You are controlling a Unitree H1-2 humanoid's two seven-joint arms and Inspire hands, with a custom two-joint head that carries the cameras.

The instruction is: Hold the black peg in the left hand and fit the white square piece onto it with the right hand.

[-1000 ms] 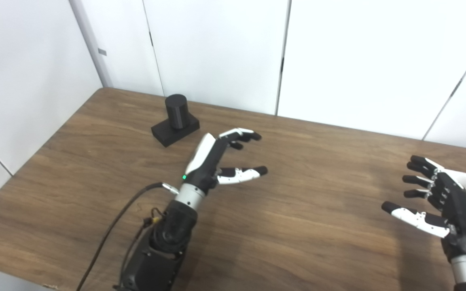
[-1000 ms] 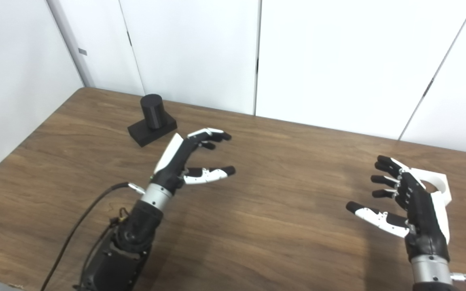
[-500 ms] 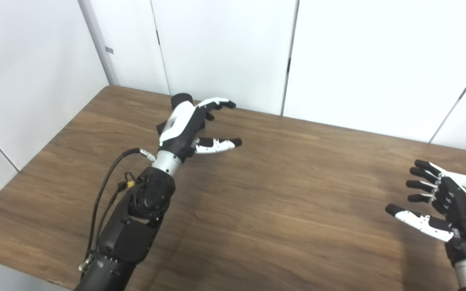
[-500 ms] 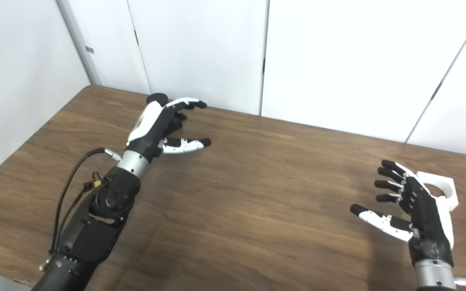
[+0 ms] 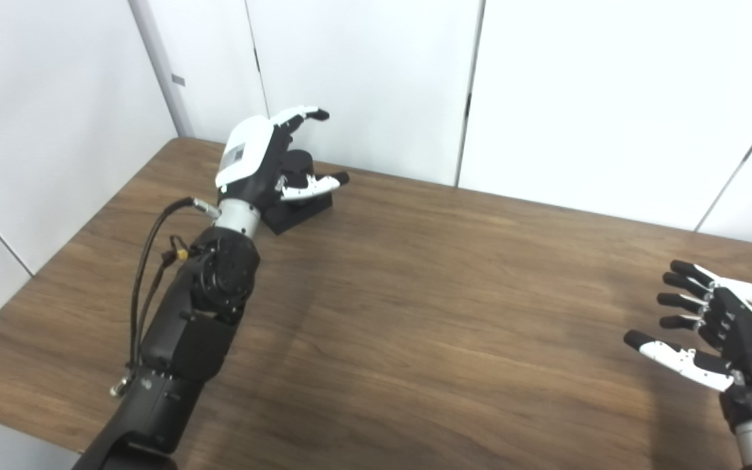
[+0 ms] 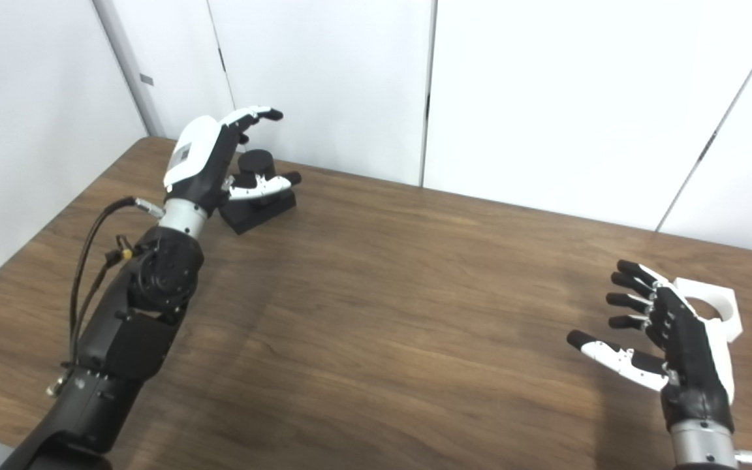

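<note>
Black peg (image 6: 257, 164) stands inside the spread, empty left hand (image 6: 219, 160); right hand (image 6: 666, 333) also spread.

Work surface is a wooden table (image 5: 454, 313) with dark brown grain, its far edge set against the back wall and its near-left edge cut off at the bottom of both views. Behind it stand plain white wall panels (image 5: 363, 85), divided by thin dark vertical seams (one seam at far right runs slanted), with a grey corner post (image 5: 157, 68) at the left where the side wall meets the back. Lighting is even and soft, leaving faint shadows on the tabletop.
</note>
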